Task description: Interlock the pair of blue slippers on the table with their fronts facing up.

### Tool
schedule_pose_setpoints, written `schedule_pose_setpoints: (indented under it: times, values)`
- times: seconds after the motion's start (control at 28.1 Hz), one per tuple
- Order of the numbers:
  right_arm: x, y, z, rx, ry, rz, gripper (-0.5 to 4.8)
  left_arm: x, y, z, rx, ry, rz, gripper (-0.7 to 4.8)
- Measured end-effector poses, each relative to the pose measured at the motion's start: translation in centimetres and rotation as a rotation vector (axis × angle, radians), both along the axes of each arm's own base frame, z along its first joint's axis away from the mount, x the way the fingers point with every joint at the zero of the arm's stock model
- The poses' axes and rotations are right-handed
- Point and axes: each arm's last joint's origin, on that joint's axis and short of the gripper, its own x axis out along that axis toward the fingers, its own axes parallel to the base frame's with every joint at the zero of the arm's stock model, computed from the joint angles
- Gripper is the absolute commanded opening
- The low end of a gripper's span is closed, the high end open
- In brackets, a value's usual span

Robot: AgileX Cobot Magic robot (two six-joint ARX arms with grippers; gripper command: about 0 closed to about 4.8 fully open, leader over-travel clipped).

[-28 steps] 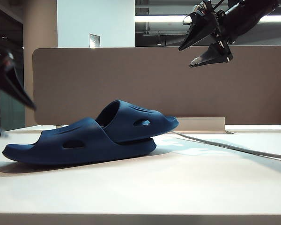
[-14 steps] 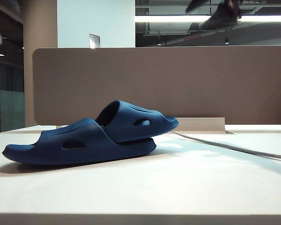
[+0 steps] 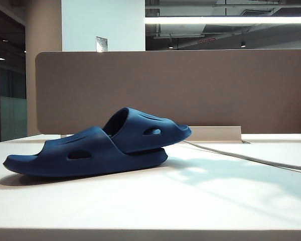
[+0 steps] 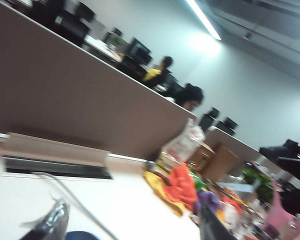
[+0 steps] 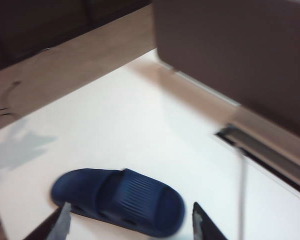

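The pair of blue slippers (image 3: 98, 143) lies on the white table (image 3: 200, 201), left of middle in the exterior view, and already looks nested: the heel of one slipper is tucked under the wide ridged strap of the other, so the upper one tilts up on the lower one's footbed while the lower one sits flat on its sole. Both straps face upward, which is what the task asks, so I judge the interlocking done or very nearly so.

From above, the right wrist view shows the slippers (image 5: 120, 202) as one joined dark shape with the ridged strap on top, alone on a bare stretch of table.

Neither arm appears in the exterior view. The right end effector (image 5: 132, 225) hangs well above the slippers with its two fingertips spread wide and nothing between them: released. The left end effector (image 4: 130, 227) is tipped up toward the brown partition (image 4: 80, 105) and the clutter at the far end of the table; its fingertips stand apart with nothing between them, so it too is released.

A grey cable (image 3: 241, 156) runs across the table to the right, well apart from the slippers. With both end effectors clear, the pair rests by its own weight, the strap holding the tucked slipper in place.
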Motion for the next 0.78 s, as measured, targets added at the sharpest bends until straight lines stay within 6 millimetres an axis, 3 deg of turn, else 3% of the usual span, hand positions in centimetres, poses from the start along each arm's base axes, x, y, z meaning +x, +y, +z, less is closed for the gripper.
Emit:
schedule_pose_setpoints:
  times: [0.14, 0.36, 0.53, 0.61, 0.78]
  values:
    - [-3.6, -0.7, -0.4, -0.026, -0.026, -0.073, 3.05, -1.3, -1.0, 0.5, -0.002, -0.049, -0.019, 3.35]
    - [-7.8, -1.4, -2.6, -0.04, -0.043, -0.144, 2.91, -3.1, -2.8, 0.1, 0.057, -0.058, -0.038, 3.35]
    - [-11.4, -2.1, -6.4, -0.036, -0.059, -0.228, 2.61, -4.7, -3.5, -1.3, 0.215, -0.036, 0.029, 3.12]
    - [-12.3, -2.3, -7.8, -0.043, -0.082, -0.269, 2.61, -4.9, -3.3, -2.3, 0.302, 0.011, 0.087, 2.72]
    - [-13.8, -2.5, -11.1, -0.005, -0.082, -0.287, 2.6, -5.0, -2.9, -3.7, 0.435, 0.088, 0.197, 2.43]
